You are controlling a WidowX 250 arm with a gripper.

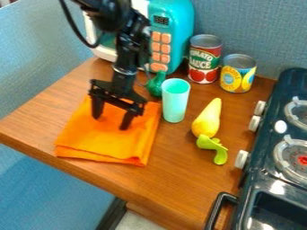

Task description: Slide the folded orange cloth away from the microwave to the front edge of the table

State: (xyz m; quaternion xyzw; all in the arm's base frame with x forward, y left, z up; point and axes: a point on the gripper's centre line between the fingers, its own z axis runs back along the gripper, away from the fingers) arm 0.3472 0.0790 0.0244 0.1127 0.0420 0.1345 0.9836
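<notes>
My gripper (111, 122) hangs over the upper left part of a folded orange cloth (114, 141), its two fingers spread apart with nothing between them. Whether the fingertips touch the cloth, I cannot tell. The cloth lies on the left side of the wooden counter (180, 179). Just right of the gripper, a light teal cup (175, 101) stands upright. Behind the cup is a dark green object (156, 84), partly hidden. Farther right lie a yellow pear-shaped piece (207, 119) and a curved lime-green piece (214, 149), close together.
A toy microwave (174, 27) stands at the back, partly behind the arm. Beside it are a tomato sauce can (204, 58) and a yellow-and-blue can (238, 74). The dark toy stove (264, 179) with its knobs and front handle borders the counter on the right.
</notes>
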